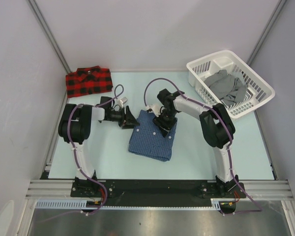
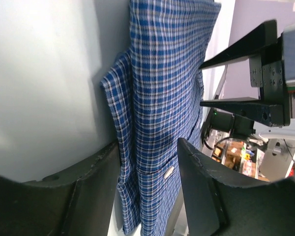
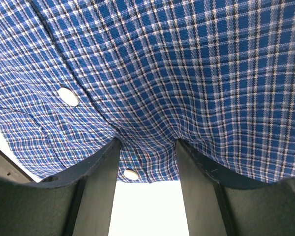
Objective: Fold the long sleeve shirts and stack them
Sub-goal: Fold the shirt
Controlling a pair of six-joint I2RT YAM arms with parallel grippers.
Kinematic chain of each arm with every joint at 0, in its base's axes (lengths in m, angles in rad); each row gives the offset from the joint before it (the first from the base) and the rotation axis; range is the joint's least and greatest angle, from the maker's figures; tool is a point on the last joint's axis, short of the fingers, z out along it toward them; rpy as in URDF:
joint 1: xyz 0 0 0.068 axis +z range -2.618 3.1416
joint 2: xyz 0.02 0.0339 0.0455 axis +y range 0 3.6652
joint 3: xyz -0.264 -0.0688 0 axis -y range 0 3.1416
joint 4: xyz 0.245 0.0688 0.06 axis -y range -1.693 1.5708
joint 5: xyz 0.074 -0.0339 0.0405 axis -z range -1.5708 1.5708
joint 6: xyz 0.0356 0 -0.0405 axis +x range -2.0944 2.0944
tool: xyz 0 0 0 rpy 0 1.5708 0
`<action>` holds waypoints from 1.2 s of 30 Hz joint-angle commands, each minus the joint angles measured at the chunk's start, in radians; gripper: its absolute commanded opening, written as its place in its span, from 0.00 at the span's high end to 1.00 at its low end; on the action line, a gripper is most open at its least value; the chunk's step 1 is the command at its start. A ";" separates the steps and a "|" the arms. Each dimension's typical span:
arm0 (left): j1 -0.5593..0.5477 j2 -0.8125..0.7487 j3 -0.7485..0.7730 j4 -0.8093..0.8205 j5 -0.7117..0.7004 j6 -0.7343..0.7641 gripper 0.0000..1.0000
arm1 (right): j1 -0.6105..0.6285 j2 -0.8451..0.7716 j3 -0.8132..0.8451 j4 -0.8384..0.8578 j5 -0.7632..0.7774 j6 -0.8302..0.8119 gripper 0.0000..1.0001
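The right gripper (image 3: 147, 142) is pointing down onto the blue check shirt (image 1: 150, 142), near that shirt's 3 o'clock edge, and its fingers (image 3: 96, 187) are standing only partway apart. A bunched fold of the cloth is sitting between them. The check lines are puckering in toward the gap, so the gripper is closing on the shirt itself. A white button (image 3: 131, 174) is showing at the hem right between the fingers, and a second white button (image 3: 68, 96) is lying further along the cloth at about 10 o'clock from it. The left gripper (image 2: 148, 142) is reaching in level with the worktop (image 1: 103, 152) from 9 o'clock and is meeting the same shirt at its 10 o'clock corner. Its fingers are also standing partway apart, with the shirt's edge running down between them and filling the gap. Whether they are clamping the cloth or only straddling it, the views are not telling. In the left wrist view the nearest corner of the shirt is lifting slightly off the worktop and casting a shadow. The blue check shirt is lying folded into a rough rectangle at the middle of the worktop, between the two arms. The red plaid shirt (image 1: 88, 81) is lying folded at 10 o'clock, well apart from it, at the far left corner. A white basket (image 1: 209, 59) is sitting at 2 o'clock, holding a crumpled grey garment (image 1: 227, 86).
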 commanded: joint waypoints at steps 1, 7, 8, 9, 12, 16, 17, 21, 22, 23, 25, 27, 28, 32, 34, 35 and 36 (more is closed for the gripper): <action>-0.028 0.042 -0.076 -0.035 -0.119 0.055 0.43 | 0.008 0.050 0.006 0.032 0.044 0.004 0.45; 0.014 -0.042 -0.106 -0.032 -0.140 0.041 0.69 | -0.001 0.012 0.014 0.031 0.038 0.039 0.42; 0.023 -0.059 -0.088 -0.043 -0.143 0.041 0.74 | -0.004 0.001 0.017 0.027 0.014 0.054 0.40; 0.029 -0.074 -0.068 -0.070 -0.166 0.054 0.86 | -0.007 -0.012 0.021 0.026 -0.002 0.083 0.38; 0.034 -0.117 0.079 -0.306 -0.253 0.194 1.00 | -0.033 -0.070 0.026 0.029 -0.059 0.125 0.17; 0.046 -0.188 0.292 -0.585 -0.494 0.344 1.00 | -0.088 -0.166 0.028 0.064 -0.164 0.241 0.01; 0.051 -0.203 0.323 -0.669 -0.525 0.375 1.00 | -0.119 -0.179 0.029 0.076 -0.186 0.269 0.00; 0.054 -0.257 0.541 -0.891 -0.703 0.536 1.00 | -0.214 -0.252 -0.021 0.269 -0.304 0.497 0.00; 0.054 -0.260 0.646 -0.975 -0.772 0.592 1.00 | -0.235 -0.283 -0.061 0.358 -0.362 0.677 0.00; 0.051 -0.261 0.697 -1.004 -0.812 0.622 1.00 | -0.264 -0.333 -0.163 0.561 -0.384 0.765 0.00; 0.025 -0.267 0.823 -1.072 -0.939 0.697 1.00 | -0.274 -0.364 -0.239 0.720 -0.415 0.983 0.00; -0.030 -0.258 0.913 -1.119 -1.030 0.742 1.00 | -0.275 -0.363 -0.294 0.840 -0.444 1.096 0.00; -0.050 -0.254 0.932 -1.129 -1.103 0.772 1.00 | -0.277 -0.357 -0.311 0.871 -0.454 1.195 0.00; -0.172 -0.254 0.886 -1.115 -1.226 0.782 1.00 | -0.291 -0.360 -0.454 1.113 -0.481 1.381 0.00; -0.254 -0.255 0.778 -1.069 -1.242 0.739 1.00 | -0.298 -0.377 -0.514 1.136 -0.488 1.385 0.00; -0.285 -0.245 0.733 -1.045 -1.242 0.716 1.00 | -0.301 -0.380 -0.532 1.146 -0.488 1.389 0.00; -0.337 -0.235 0.655 -0.991 -1.231 0.661 1.00 | -0.305 -0.384 -0.576 1.155 -0.500 1.394 0.00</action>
